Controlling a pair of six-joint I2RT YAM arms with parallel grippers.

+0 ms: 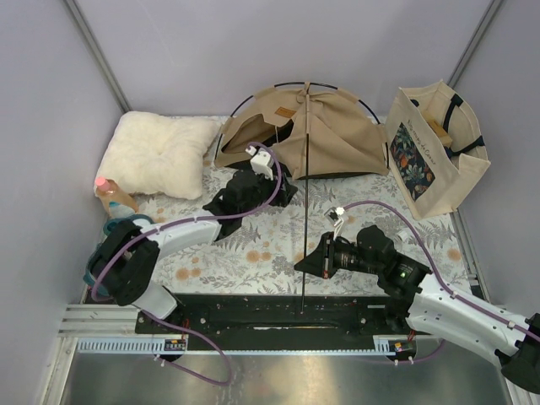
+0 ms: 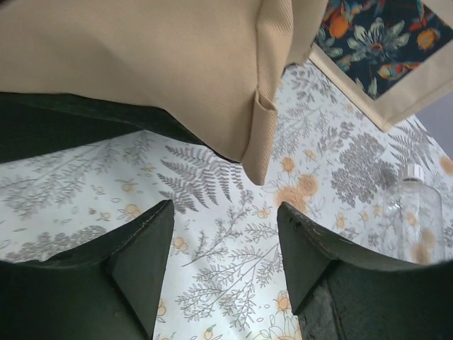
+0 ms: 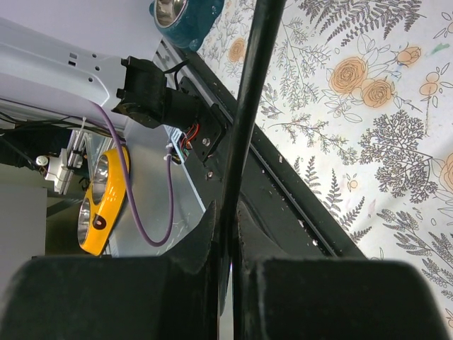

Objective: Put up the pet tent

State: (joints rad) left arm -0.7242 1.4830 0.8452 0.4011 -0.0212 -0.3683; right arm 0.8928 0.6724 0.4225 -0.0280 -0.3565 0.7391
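Right gripper [image 3: 226,244]: clenched on black pole [image 3: 249,106], one finger pressed to each side of it. Pole thin, running from near table edge away to peak of pet tent [image 1: 329,131].

Left gripper [image 2: 225,237]: released, fingers spread, nothing between them; poised over floral tablecloth [image 1: 253,253], just on near side of tent's tan hem.

Tent: far middle of table, canvas sagging, dark lining visible at doorway. Brown label [image 1: 285,112] on left panel; writing too small to read.

White cushion [image 1: 160,152]: far left, just beside tent.

Tote bag [image 1: 432,152]: far right, dark floral panel; lettering above print illegible.

Pink-capped bottle [image 1: 108,194]: left, on near side of cushion.
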